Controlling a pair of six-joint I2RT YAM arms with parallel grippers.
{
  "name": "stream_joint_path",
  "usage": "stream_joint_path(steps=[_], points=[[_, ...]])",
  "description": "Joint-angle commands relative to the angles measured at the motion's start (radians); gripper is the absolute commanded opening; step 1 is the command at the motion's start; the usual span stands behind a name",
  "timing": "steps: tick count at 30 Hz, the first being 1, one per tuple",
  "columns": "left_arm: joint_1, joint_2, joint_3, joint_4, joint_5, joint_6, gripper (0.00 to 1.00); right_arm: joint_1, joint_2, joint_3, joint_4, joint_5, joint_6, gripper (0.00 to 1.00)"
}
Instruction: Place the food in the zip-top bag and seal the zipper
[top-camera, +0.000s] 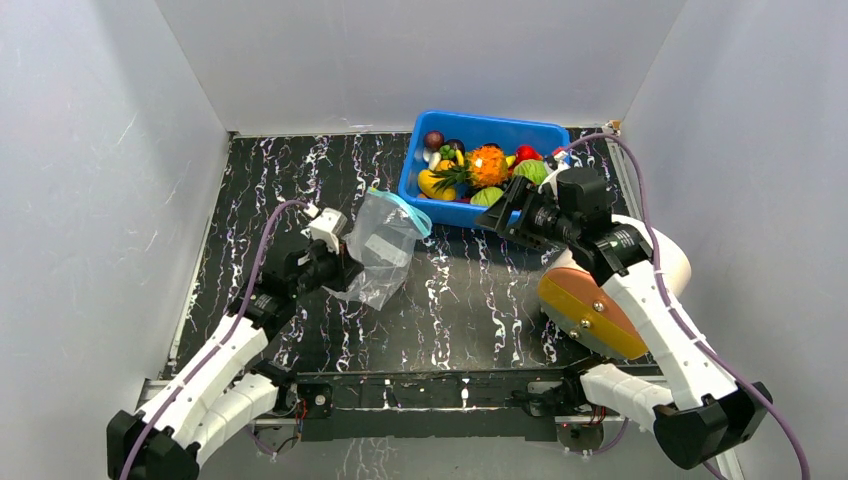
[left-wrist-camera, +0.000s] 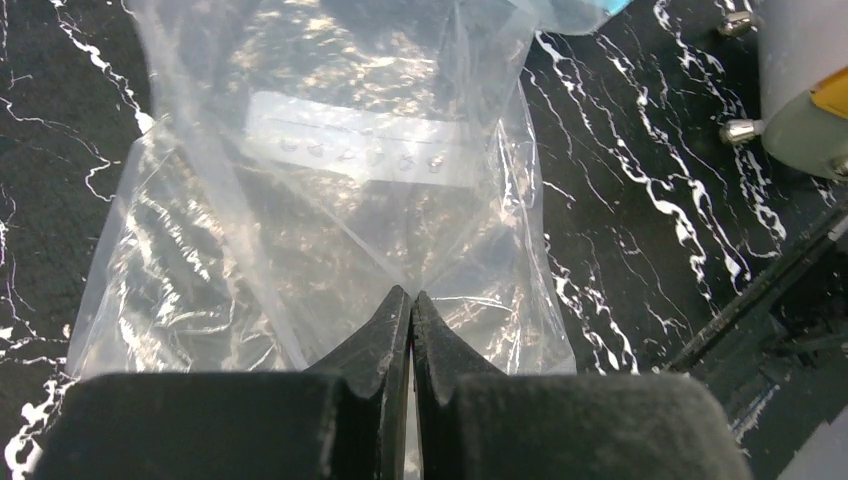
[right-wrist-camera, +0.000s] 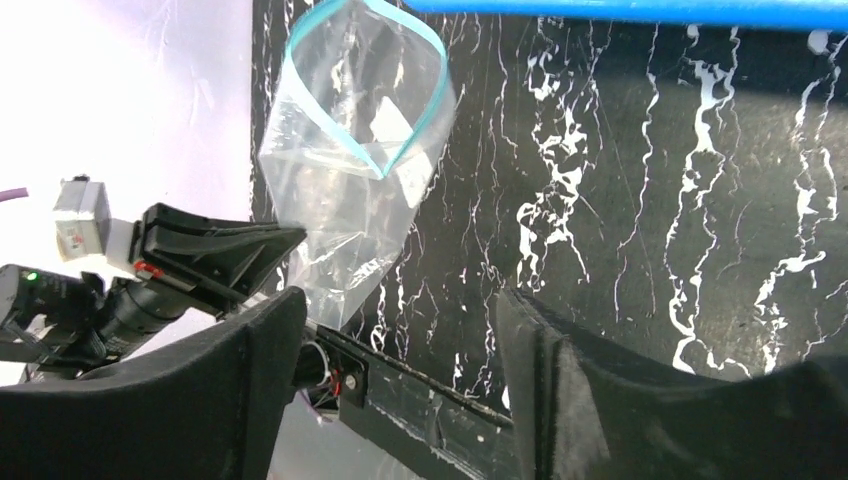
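Note:
The zip-top bag is clear, empty and held upright off the black marbled table, its mouth gaping open. The teal zipper runs round the mouth. My left gripper is shut on the bag's side wall; in the left wrist view its tips pinch the bag. The food, including a pineapple, a banana and a green cabbage, lies in a blue bin. My right gripper is open and empty beside the bin's front wall; its wrist view shows the bag and zipper.
A white round object with an orange-yellow face sits at the right under my right arm; it also shows in the left wrist view. The bin's blue rim runs along the top of the right wrist view. White walls close in the table.

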Motion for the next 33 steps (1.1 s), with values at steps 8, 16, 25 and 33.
stream_joint_path(steps=[8, 16, 25, 33], points=[[-0.037, -0.255, 0.025, -0.107, 0.248, -0.001, 0.0, -0.004, -0.062, -0.109, 0.155, -0.051, 0.063, 0.41], [-0.038, -0.288, 0.021, -0.047, 0.375, 0.058, 0.0, -0.005, 0.067, -0.014, 0.162, -0.139, 0.05, 0.45], [-0.039, -0.211, 0.055, -0.025, 0.494, 0.104, 0.0, -0.005, 0.169, 0.023, 0.193, -0.167, 0.028, 0.51], [-0.039, -0.246, 0.061, 0.001, 0.497, 0.107, 0.0, -0.005, 0.247, 0.037, 0.147, -0.243, -0.065, 0.51]])
